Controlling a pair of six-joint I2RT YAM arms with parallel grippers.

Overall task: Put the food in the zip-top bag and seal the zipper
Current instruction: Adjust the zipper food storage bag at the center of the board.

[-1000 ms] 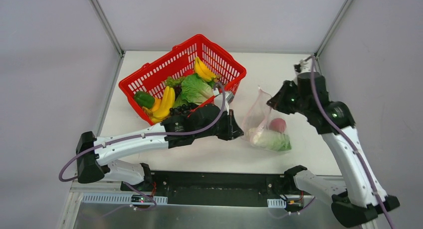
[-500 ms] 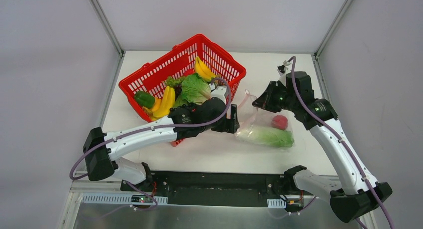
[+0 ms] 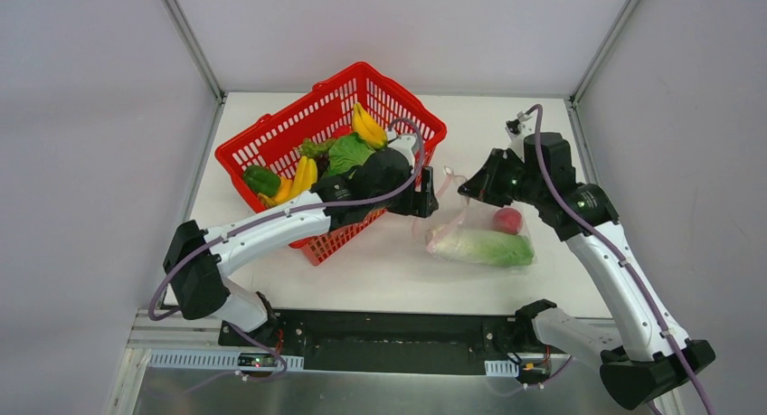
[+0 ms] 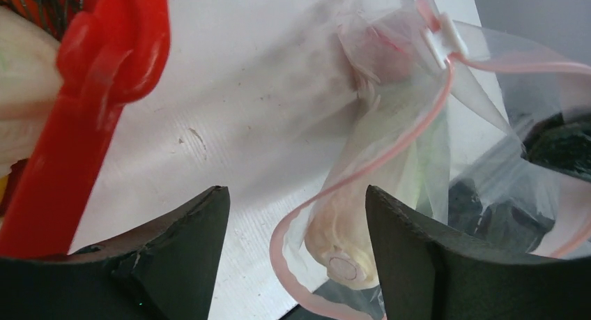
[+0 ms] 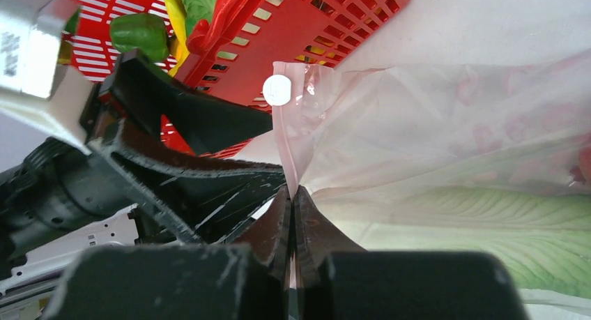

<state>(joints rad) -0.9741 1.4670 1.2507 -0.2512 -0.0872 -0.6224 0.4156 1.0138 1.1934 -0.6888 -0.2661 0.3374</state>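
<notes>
While the right gripper (image 5: 293,194) is clenched flat on the pink zipper (image 5: 286,153), pinching one lip of the zip-top bag (image 3: 479,239) just below the white slider (image 5: 277,90), the left gripper (image 4: 296,215) hangs released, jaws spread with nothing between them. The bag's mouth gapes directly ahead of those open jaws and close to them. From that raised mouth the bag slopes down and to the right onto the table (image 3: 380,270), its long axis running away from the left arm. A cabbage (image 3: 484,248) and a red fruit (image 3: 507,220) already lie inside. The red basket (image 3: 307,126), holding bananas (image 3: 366,126) and greens, sits just left of the mouth. The left arm is therefore nearer both the opening and the remaining food, so it probably makes the next pick.
</notes>
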